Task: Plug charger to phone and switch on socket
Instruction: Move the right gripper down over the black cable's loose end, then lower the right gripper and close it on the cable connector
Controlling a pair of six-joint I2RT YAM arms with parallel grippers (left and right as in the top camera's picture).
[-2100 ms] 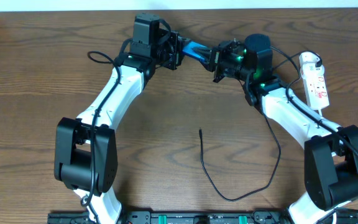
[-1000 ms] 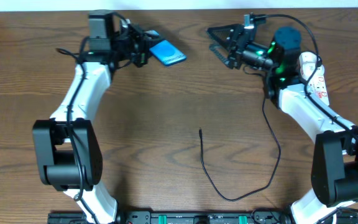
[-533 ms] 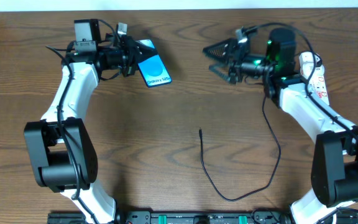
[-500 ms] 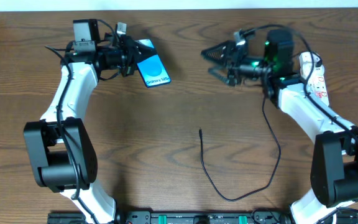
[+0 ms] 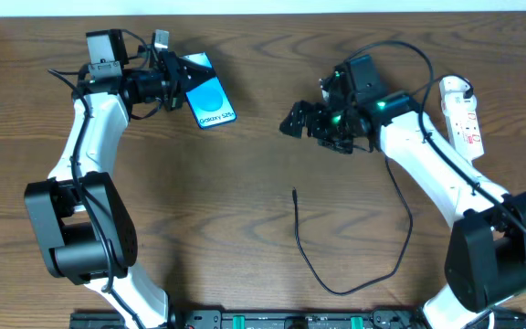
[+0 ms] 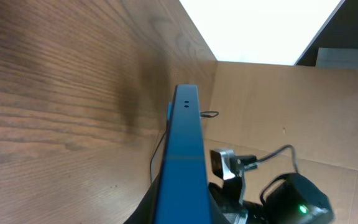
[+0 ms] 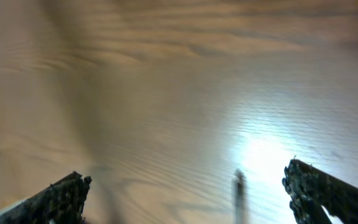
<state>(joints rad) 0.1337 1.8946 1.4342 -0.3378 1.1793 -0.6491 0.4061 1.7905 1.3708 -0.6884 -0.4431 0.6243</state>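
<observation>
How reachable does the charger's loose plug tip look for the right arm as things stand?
Probably yes. The right gripper hangs open and empty over the table, and the charger's plug tip lies loose on bare wood close by, with nothing between them.

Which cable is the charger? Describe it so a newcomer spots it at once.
On the wooden table, look at the middle between the two arms. The charger lies loose there, a thin black line curving in a U toward the right arm. Unlike the thicker cables looped on the arms, it ends in a small free plug tip on the wood.
</observation>
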